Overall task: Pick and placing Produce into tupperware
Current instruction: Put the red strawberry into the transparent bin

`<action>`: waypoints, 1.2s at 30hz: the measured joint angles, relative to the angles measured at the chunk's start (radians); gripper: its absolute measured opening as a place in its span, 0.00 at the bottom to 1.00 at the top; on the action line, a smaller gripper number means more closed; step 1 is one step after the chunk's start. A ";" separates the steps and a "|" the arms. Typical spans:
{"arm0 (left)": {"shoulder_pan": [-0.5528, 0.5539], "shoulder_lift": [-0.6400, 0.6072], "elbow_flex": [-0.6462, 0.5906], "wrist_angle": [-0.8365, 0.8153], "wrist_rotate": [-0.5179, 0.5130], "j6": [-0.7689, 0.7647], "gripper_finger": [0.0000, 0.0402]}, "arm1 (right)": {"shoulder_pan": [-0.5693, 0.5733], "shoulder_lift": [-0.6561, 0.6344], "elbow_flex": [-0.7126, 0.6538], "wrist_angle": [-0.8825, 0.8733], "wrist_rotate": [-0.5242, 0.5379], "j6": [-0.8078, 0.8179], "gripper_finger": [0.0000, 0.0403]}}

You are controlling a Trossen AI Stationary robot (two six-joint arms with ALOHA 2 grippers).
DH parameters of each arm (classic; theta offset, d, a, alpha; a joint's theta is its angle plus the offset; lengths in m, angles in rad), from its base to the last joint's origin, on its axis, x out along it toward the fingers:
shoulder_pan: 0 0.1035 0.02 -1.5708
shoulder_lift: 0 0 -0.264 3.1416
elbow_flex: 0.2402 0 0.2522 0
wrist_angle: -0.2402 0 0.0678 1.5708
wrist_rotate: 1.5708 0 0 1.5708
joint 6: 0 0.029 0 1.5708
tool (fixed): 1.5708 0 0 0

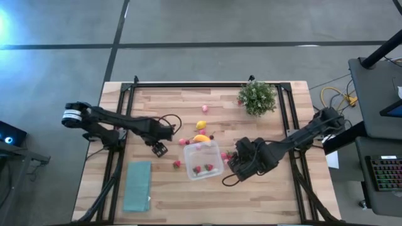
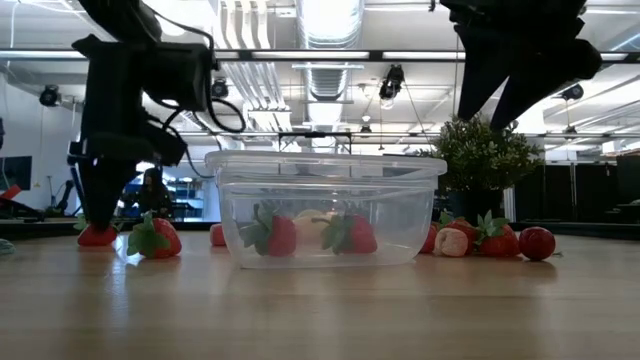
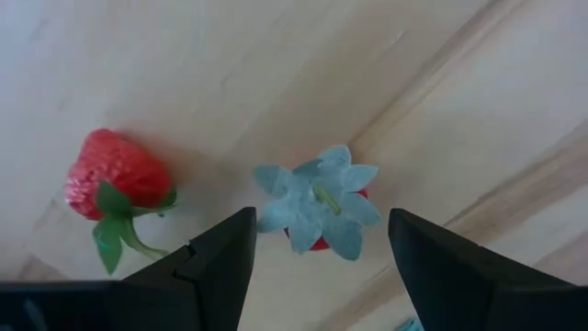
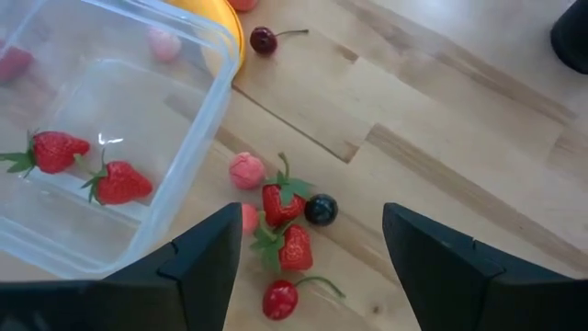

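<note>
Tupperware (image 1: 203,159), a clear box with rounded corners, sits a little toward 5 o'clock from the middle of the wooden table (image 1: 264,194). The table stands on a grey floor; the low view looks past it into a hall with ceiling pipes and lamps. A green potted plant (image 1: 257,97) stands at about 1 o'clock from the box, near the far edge, and a flat teal rectangle (image 1: 137,186) lies at about 8 o'clock from it.

Inside the box lie two red strawberries (image 4: 84,167). A yellow lemon (image 1: 201,125) and an orange-yellow piece (image 1: 201,138) lie at 12 o'clock from the box, the orange-yellow piece touching its rim, and a pink piece (image 1: 204,108) lies farther the same way.

At 9 o'clock from the box, the left gripper (image 3: 317,253) has its fingers apart on either side of an upright strawberry with a pale green leaf cap (image 3: 320,204); they hold nothing. Another strawberry (image 3: 115,176) lies just beside it.

At 3 o'clock, the right gripper (image 4: 312,267) is also spread wide and empty, over a small cluster of strawberries (image 4: 285,225), a dark berry (image 4: 321,210) and a cherry (image 4: 280,299).
</note>
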 joint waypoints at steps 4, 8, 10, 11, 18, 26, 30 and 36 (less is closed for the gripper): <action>0.000 0.026 0.000 0.011 0.004 -0.037 0.58 | 0.000 -0.011 0.000 -0.002 0.000 -0.006 0.63; 0.000 0.045 -0.002 0.074 0.011 -0.046 0.58 | 0.000 -0.019 0.000 -0.004 0.000 -0.023 0.62; 0.000 0.055 -0.003 0.097 0.018 -0.049 0.58 | 0.000 -0.020 0.000 -0.004 0.000 -0.025 0.62; 0.000 0.060 -0.003 0.099 0.020 -0.052 0.58 | 0.000 -0.020 0.000 -0.004 0.000 -0.025 0.62; 0.000 0.077 -0.001 0.103 0.027 -0.059 0.55 | 0.000 -0.020 0.000 -0.002 -0.001 -0.026 0.62; -0.001 0.069 -0.003 0.109 0.028 -0.051 0.37 | 0.000 -0.020 0.000 -0.001 -0.005 -0.026 0.62; 0.000 0.062 0.005 0.099 0.023 -0.046 0.34 | 0.000 -0.020 0.000 -0.001 -0.005 -0.026 0.62; -0.002 -0.011 0.108 0.123 0.026 0.005 0.37 | 0.000 -0.020 0.000 -0.002 -0.009 -0.026 0.62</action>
